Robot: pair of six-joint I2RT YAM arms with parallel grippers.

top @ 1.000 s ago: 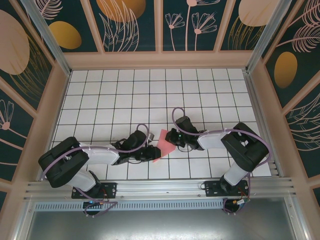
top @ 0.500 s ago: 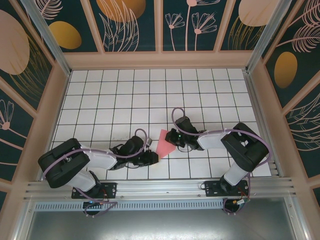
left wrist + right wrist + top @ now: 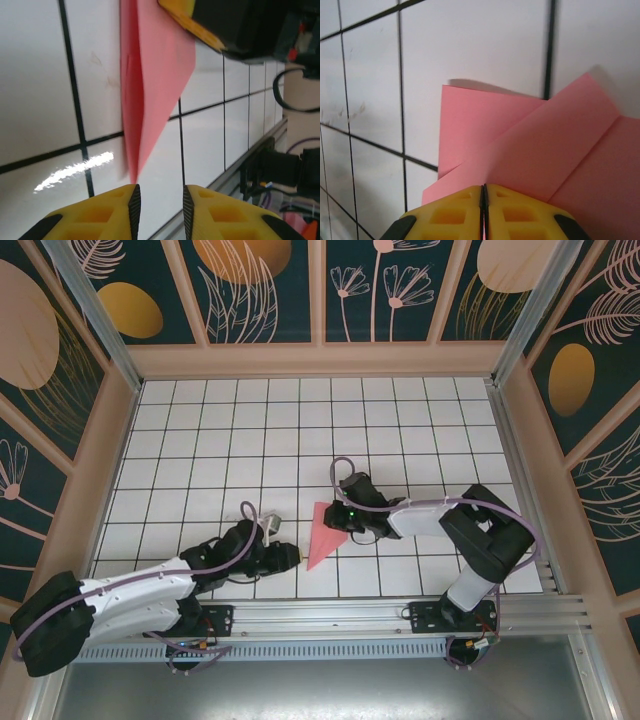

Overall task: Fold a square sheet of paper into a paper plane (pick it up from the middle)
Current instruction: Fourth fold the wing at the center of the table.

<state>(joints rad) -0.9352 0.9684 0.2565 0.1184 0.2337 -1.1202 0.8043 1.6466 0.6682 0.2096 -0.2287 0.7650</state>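
Note:
The pink-red sheet of paper [image 3: 322,533] lies on the white grid table as a narrow pointed wedge, like a paper plane, with its tip toward the near edge. My right gripper [image 3: 341,521] is shut on its wide far end. In the right wrist view the folded layers [image 3: 520,145] fan out from the closed gripper [image 3: 484,189]. My left gripper [image 3: 296,558] sits low just left of the tip and is open. In the left wrist view the paper's tip [image 3: 134,165] ends just ahead of the left fingertip [image 3: 131,200], and nothing lies in the gap of the gripper [image 3: 160,200].
The aluminium rail [image 3: 320,612] runs along the near edge, close behind the paper's tip. Wooden side walls [image 3: 100,470] box in the table. The right gripper's black body [image 3: 245,25] looms over the paper's far end in the left wrist view.
My left gripper has let go of the paper and drawn back left, its arm stretched low along the near edge. The right gripper has shifted slightly left, and the paper's tip now points at the near edge.

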